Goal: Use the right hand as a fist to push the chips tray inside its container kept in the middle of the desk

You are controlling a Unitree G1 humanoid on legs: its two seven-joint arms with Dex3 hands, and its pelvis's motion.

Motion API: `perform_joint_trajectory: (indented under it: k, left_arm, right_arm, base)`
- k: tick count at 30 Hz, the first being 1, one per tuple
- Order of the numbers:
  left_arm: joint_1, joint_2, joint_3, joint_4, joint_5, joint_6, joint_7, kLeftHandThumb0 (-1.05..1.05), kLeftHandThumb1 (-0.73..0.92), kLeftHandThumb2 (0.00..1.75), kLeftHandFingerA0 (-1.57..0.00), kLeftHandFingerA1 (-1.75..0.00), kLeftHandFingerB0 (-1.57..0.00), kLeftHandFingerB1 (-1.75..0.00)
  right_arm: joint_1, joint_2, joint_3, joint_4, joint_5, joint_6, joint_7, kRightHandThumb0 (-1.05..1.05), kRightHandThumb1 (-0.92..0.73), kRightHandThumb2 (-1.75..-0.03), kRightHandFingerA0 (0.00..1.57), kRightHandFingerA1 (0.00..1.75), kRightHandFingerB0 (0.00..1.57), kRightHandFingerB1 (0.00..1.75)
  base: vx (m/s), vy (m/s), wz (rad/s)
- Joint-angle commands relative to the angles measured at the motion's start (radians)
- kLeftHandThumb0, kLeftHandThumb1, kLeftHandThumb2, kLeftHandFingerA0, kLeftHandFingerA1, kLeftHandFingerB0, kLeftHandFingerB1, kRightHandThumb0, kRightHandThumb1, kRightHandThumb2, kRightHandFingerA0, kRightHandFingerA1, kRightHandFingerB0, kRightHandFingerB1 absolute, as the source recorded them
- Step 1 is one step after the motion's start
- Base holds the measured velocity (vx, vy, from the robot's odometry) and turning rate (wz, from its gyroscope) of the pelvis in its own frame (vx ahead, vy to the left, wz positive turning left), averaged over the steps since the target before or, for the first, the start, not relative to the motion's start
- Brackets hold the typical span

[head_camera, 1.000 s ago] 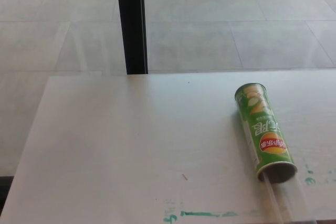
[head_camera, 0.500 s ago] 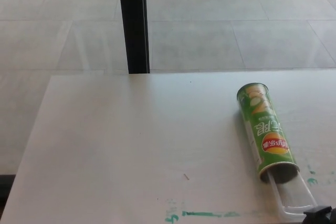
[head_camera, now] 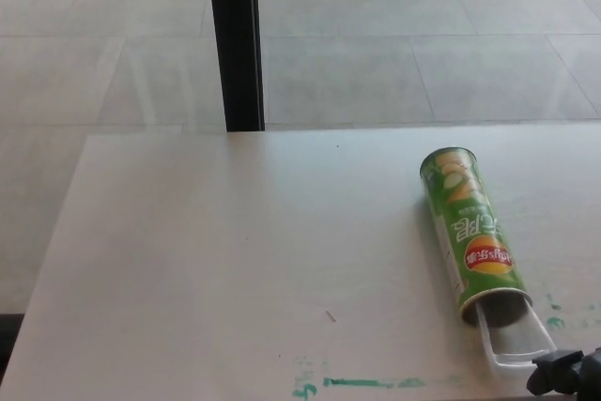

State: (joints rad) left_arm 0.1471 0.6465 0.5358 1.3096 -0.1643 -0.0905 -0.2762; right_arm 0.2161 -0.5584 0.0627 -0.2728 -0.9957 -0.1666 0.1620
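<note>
A green chips container (head_camera: 471, 234) lies on its side on the right part of the white desk (head_camera: 235, 251), its open mouth toward me. A clear plastic tray (head_camera: 512, 340) sticks a short way out of that mouth. My right hand (head_camera: 566, 373) shows only as a black edge at the bottom right corner, right behind the tray's near end. Too little of it shows to tell how its fingers stand. My left hand is out of the picture.
Green paint smears (head_camera: 362, 383) mark the desk's near edge. A black post (head_camera: 235, 39) stands behind the desk on a pale tiled floor (head_camera: 423, 35).
The tray has slid further into the container; less of it sticks out than before. My right hand has come up into the bottom right corner behind the tray.
</note>
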Motion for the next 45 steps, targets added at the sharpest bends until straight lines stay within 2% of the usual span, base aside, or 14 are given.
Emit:
perform_joint_trajectory:
  k: [1,6,7,22,23,27,28,29,35,41,42,43,44,45]
  left_arm:
    - [0.000,0.019,0.005,0.004,-0.019,-0.004,0.003,-0.65,0.80,0.63,-0.51,-0.53,-0.41,-0.42]
    - [0.003,0.024,0.004,-0.005,-0.020,-0.006,0.001,-0.66,0.63,1.00,-0.48,-0.64,-0.35,-0.55]
    - [0.003,0.019,0.010,-0.005,-0.028,-0.006,0.000,-0.67,0.79,0.63,-0.52,-0.55,-0.42,-0.44]
    - [0.006,0.028,-0.021,0.001,-0.010,-0.018,0.008,-0.67,0.81,0.64,-0.49,-0.53,-0.40,-0.44]
    - [0.007,0.029,-0.024,0.001,-0.009,-0.021,0.001,-0.68,0.63,1.00,-0.41,-0.61,-0.33,-0.55]
    - [0.009,0.031,-0.019,0.003,-0.018,-0.014,-0.002,-0.68,0.80,0.63,-0.50,-0.53,-0.40,-0.43]
    - [0.010,0.032,-0.021,0.002,-0.017,-0.014,-0.004,-0.68,0.63,0.99,-0.43,-0.61,-0.35,-0.55]
    - [0.014,0.031,-0.020,0.000,-0.018,-0.018,-0.012,-0.67,0.81,0.64,-0.46,-0.53,-0.40,-0.44]
    - [0.011,0.033,-0.026,0.006,-0.013,-0.017,-0.001,-0.68,0.63,0.99,-0.45,-0.62,-0.34,-0.55]
    - [0.012,0.038,-0.029,0.004,-0.013,-0.015,-0.005,-0.68,0.80,0.64,-0.48,-0.55,-0.41,-0.44]
    - [0.011,0.039,-0.031,0.004,-0.012,-0.013,-0.004,-0.67,0.63,0.99,-0.42,-0.62,-0.36,-0.56]
    - [0.011,0.039,-0.038,0.008,-0.003,-0.018,0.002,-0.69,0.80,0.64,-0.49,-0.51,-0.40,-0.42]
    - [0.010,0.040,-0.040,0.007,-0.003,-0.017,0.000,-0.68,0.63,1.00,-0.42,-0.60,-0.33,-0.55]
    - [0.010,0.040,-0.041,0.007,-0.004,-0.016,0.000,-0.68,0.80,0.64,-0.48,-0.50,-0.39,-0.42]
  right_arm:
    - [-0.044,0.006,0.025,0.043,-0.009,0.037,-0.011,-0.62,-0.82,-0.64,0.90,0.96,0.61,0.44]
    - [-0.091,0.023,0.063,0.099,-0.023,0.065,-0.016,-0.61,-0.82,-0.65,0.87,0.90,0.58,0.43]
    - [-0.116,0.027,0.075,0.128,-0.024,0.065,-0.027,-0.61,-0.83,-0.65,0.84,1.04,0.59,0.44]
    - [-0.233,0.057,0.123,0.243,-0.001,0.116,-0.076,-0.58,-0.79,-0.63,0.94,0.90,0.60,0.45]
    - [-0.234,0.058,0.123,0.242,0.002,0.119,-0.076,-0.59,-0.80,-0.64,0.93,0.88,0.60,0.44]
    - [-0.242,0.066,0.131,0.262,-0.008,0.124,-0.100,-0.60,-0.79,-0.64,0.94,0.90,0.61,0.44]
    - [-0.247,0.065,0.136,0.267,-0.013,0.127,-0.098,-0.61,-0.80,-0.64,0.92,0.94,0.60,0.44]
    - [-0.249,0.066,0.139,0.271,-0.016,0.132,-0.095,-0.61,-0.80,-0.64,0.92,0.93,0.60,0.44]
    - [-0.285,0.085,0.160,0.300,-0.007,0.151,-0.090,-0.61,-0.81,-0.64,0.89,1.01,0.57,0.43]
    - [-0.336,0.103,0.191,0.361,-0.010,0.154,-0.120,-0.61,-0.81,-0.64,0.90,1.06,0.58,0.43]
    - [-0.347,0.110,0.197,0.374,-0.015,0.160,-0.131,-0.61,-0.80,-0.64,0.90,1.08,0.59,0.43]
    - [-0.360,0.115,0.206,0.386,-0.017,0.161,-0.139,-0.60,-0.79,-0.64,0.90,1.12,0.59,0.44]
    - [-0.369,0.118,0.209,0.395,-0.012,0.161,-0.140,-0.59,-0.79,-0.64,0.89,1.15,0.58,0.45]
    - [-0.374,0.120,0.212,0.398,-0.008,0.164,-0.137,-0.60,-0.80,-0.64,0.89,1.15,0.57,0.44]
  base:
    - [0.00,0.000,0.00]
    - [0.00,0.000,0.00]
    - [0.00,0.000,0.00]
    - [0.00,0.000,0.00]
    - [0.00,0.000,0.00]
    - [0.00,0.000,0.00]
    - [0.00,0.000,0.00]
    - [0.00,0.000,0.00]
    - [0.00,0.000,0.00]
    - [0.00,0.000,0.00]
    - [0.00,0.000,0.00]
    - [0.00,0.000,0.00]
    - [0.00,0.000,0.00]
    - [0.00,0.000,0.00]
